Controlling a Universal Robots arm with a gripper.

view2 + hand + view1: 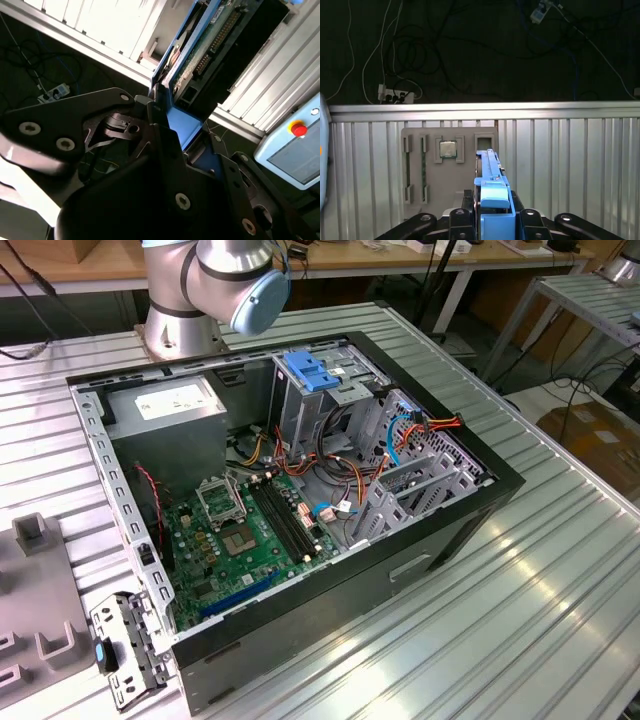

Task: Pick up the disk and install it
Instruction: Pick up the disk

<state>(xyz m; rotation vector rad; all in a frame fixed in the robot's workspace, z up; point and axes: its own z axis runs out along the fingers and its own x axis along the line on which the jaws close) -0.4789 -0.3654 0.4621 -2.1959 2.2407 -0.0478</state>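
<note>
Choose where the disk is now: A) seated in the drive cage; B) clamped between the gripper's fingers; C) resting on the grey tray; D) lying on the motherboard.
B: in the first wrist view the gripper is shut on the disk, held edge-on in its blue carrier.

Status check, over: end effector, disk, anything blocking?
End effector shut on disk. Disk edge-on, grey tray beyond it. Cables crowd case beside cage.

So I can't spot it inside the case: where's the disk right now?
The disk is clamped in the hand, in both wrist views; the grey tray holding a processor chip lies beyond it.
</note>
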